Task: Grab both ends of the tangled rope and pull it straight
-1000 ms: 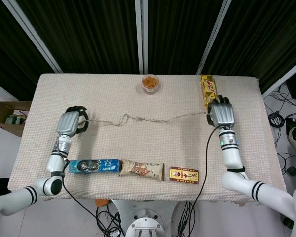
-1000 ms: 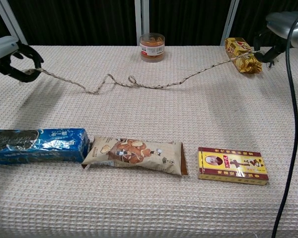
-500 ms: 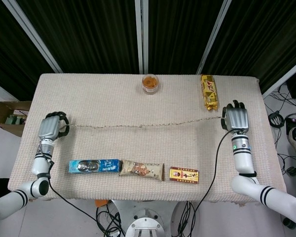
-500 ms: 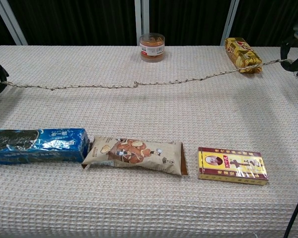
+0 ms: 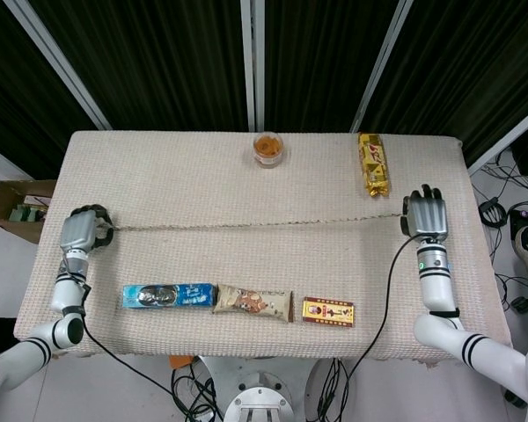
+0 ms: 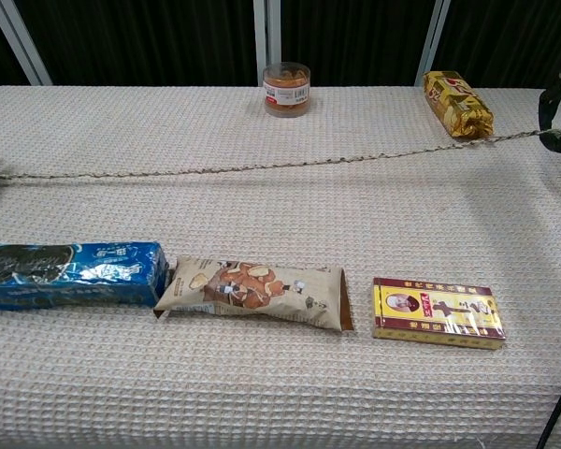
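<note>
Your hands have drawn farther apart; left hand [image 5: 82,230] and right hand [image 5: 425,214] each grip an end of the rope [image 5: 255,225], taut between them.

The rope [image 5: 255,224] spans the bench [image 5: 194,176] side to side, a low barrier between front and back. Behind it stand only the snack jar [image 5: 267,148] and the gold packet [image 5: 373,163], with bare cloth between. In front, the blue biscuit pack [image 5: 168,294], snack bag [image 5: 253,302] and red box [image 5: 328,311] line the near edge.
</note>
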Robot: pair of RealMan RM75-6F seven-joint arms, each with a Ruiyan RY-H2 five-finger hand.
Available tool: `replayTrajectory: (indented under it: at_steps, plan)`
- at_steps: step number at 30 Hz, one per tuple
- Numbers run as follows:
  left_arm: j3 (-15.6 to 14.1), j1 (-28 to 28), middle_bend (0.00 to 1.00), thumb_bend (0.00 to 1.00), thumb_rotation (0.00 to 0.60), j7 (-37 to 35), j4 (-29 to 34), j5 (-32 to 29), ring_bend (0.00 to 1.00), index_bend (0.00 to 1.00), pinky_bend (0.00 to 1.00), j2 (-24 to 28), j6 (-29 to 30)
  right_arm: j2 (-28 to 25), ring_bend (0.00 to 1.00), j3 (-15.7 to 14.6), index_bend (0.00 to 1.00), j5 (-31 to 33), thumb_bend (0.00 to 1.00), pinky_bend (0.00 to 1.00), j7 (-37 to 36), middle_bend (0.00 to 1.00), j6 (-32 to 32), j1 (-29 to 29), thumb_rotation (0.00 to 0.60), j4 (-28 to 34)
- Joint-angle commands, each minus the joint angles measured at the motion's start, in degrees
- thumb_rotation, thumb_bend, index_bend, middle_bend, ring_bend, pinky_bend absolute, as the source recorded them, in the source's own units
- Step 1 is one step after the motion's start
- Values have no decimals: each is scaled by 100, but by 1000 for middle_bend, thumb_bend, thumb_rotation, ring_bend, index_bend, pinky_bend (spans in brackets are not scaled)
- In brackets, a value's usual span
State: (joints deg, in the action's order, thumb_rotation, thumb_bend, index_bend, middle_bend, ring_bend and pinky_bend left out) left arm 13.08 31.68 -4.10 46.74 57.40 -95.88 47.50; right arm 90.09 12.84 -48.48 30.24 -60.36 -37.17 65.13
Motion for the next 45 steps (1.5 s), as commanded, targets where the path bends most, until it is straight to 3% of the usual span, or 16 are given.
replayTrajectory:
  at_steps: [1,7,13,18,22,30,35,41,45]
  plan:
    - [26,-15,257,532,600,-38,-77,1,155,644,154,-40,-67,86,124,-20,750,-28,581,201,-39,368,62,23,600,-131]
    - [16,-4,257,531,600,-162,-250,150,155,644,153,-180,-101,295,124,-89,739,-261,578,185,-218,367,141,32,600,-416]
    - [-6,-14,254,522,600,-217,-446,285,155,625,153,-293,-102,504,109,-207,644,-534,537,141,-270,326,154,63,600,-850]
    - [-39,-51,201,445,600,-128,-369,389,155,340,151,-238,-39,535,36,-233,336,-664,389,85,-275,244,139,125,600,-965]
    - [-16,-115,173,374,600,-19,-193,433,150,249,148,-143,158,381,0,-199,130,-716,229,50,-230,186,37,203,600,-776]
    - [142,-495,162,268,600,157,765,502,142,221,146,582,1017,-609,0,-51,47,-910,189,38,-242,163,-718,637,600,565]
    - [185,-1002,163,242,600,281,2058,690,143,222,146,1615,1877,-1885,0,-88,46,-1145,215,37,-693,162,-1042,1171,600,2011]
    - [-12,-1684,163,240,600,221,3333,1016,143,238,146,2729,2632,-3035,0,-327,46,-1575,240,39,-1508,165,-1581,1974,600,3014]
    - [-264,-2097,169,241,600,-28,3801,1355,143,251,146,3110,3052,-3286,0,-532,72,-1943,261,38,-2040,176,-2070,2482,600,3208]
